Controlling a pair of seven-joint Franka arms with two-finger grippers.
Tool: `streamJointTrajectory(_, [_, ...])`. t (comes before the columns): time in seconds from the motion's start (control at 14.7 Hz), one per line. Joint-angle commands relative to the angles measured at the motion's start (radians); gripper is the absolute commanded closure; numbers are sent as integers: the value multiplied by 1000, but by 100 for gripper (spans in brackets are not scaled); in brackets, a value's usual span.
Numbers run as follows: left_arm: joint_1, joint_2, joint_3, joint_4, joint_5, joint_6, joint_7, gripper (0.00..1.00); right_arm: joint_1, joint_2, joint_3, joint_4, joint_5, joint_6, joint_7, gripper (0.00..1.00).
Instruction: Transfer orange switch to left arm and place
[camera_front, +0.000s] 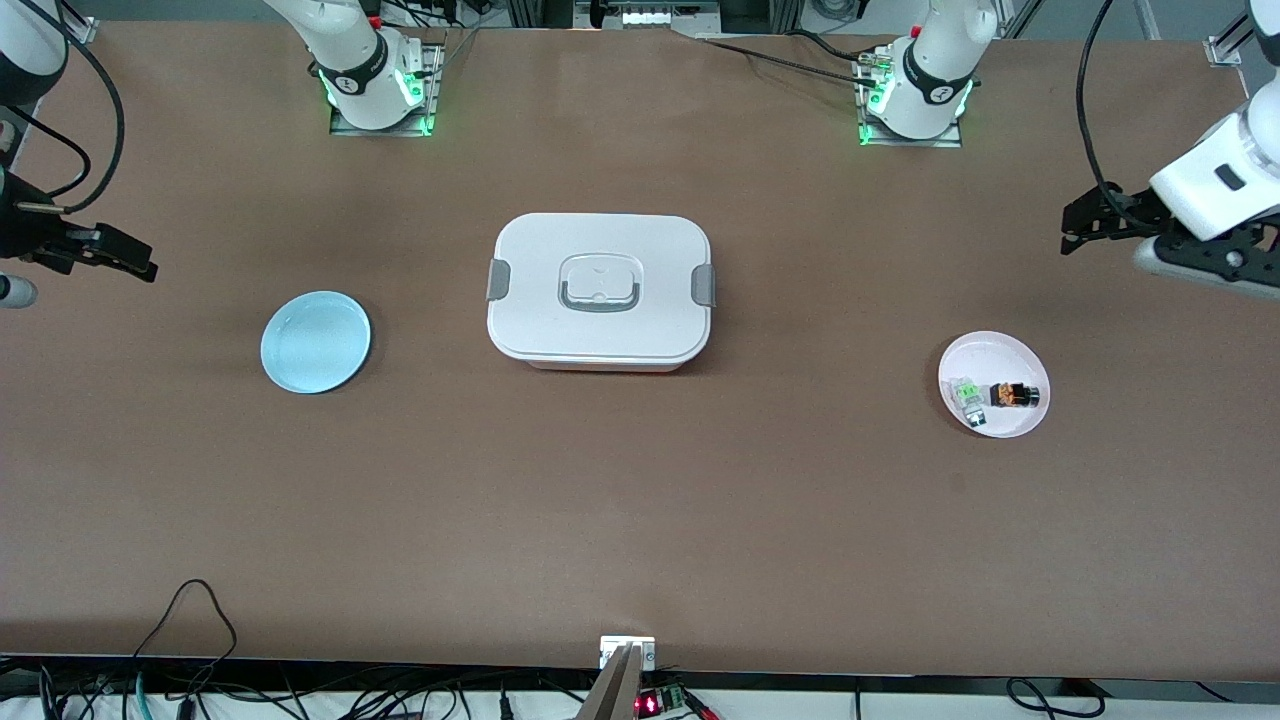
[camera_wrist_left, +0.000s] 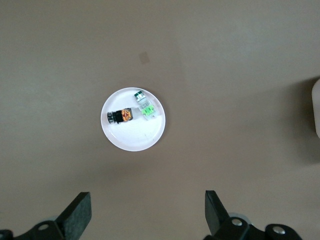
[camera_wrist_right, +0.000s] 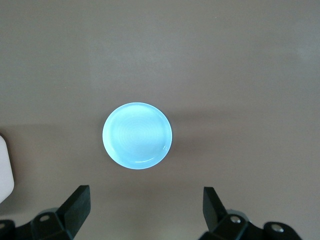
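My workspace is a wide, matte brown tabletop (camera_front: 640, 520) under even, soft light. Along the edge nearest the front camera, tangled black cables (camera_front: 200, 690) hang below the table, and a small white bracket (camera_front: 627, 652) sits at mid-edge beside a little circuit board with a red light (camera_front: 655, 702). Silver metal framing (camera_front: 1225, 48) shows at one corner of the table.

A robotics lab. Two white robot arms stand bolted on metal base plates (camera_front: 380, 122) with glowing green lights along one edge of a wide brown tabletop (camera_front: 640, 500). Black cables (camera_front: 770, 58) trail across that edge, and more tangled wires (camera_front: 200, 690) and a small circuit board with a red light (camera_front: 655, 702) hang below the edge nearest the front camera. Aluminium framing (camera_front: 1222, 48) shows at a corner.
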Motion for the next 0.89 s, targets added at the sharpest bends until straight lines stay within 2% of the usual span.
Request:
streamJointTrajectory(0.0, [-46,-26,31,-45,32,39,-36,0,-1,-20,-4,18,-9,-46,-6,0])
streamJointTrajectory(0.2, [-36,-17,28,-31,34,-29,-44,0,-1,-17,-1,41,-6,-48,0,0])
streamJointTrajectory(0.82, [-38,-2,12,7,31,-37,-86,0,-1,-17,-2,42,-5,-68,-13,0])
